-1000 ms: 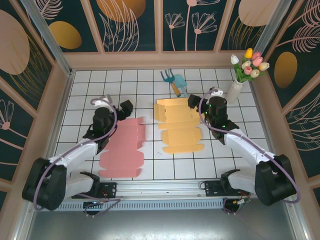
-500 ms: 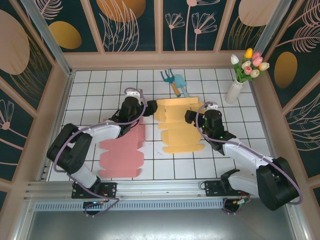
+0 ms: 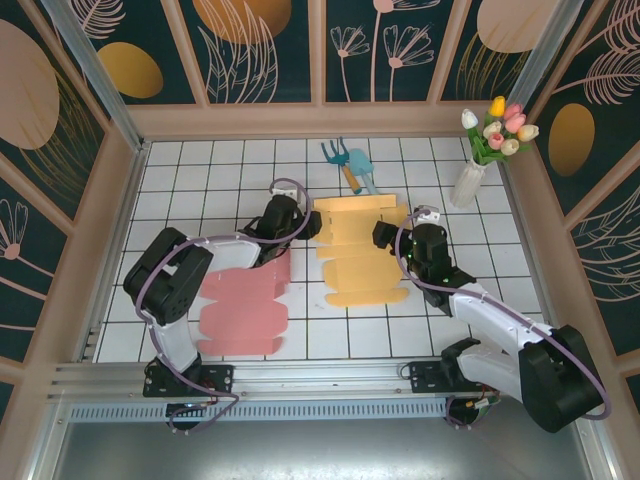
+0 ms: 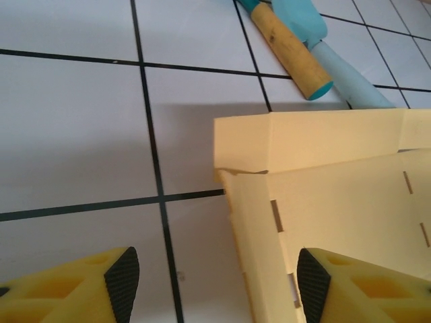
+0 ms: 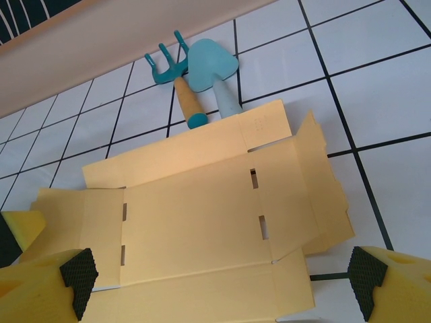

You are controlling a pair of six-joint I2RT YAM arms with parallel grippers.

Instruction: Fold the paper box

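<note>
Yellow paper box (image 3: 360, 250) lies flat and unfolded on the bench (image 3: 200, 170) beside a pink blank (image 3: 245, 300); left claw (image 4: 217, 277) straddles its far left corner, pads (image 4: 122, 276) apart, gripping nothing; right claw (image 5: 222, 276) hangs wide open over its right side, empty

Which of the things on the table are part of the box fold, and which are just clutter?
In the job: yellow box blank; left pincer and right pincer, both open at the blank.

Lying about: pink box blank, untouched; hand rake; trowel; vase of tulips.
</note>
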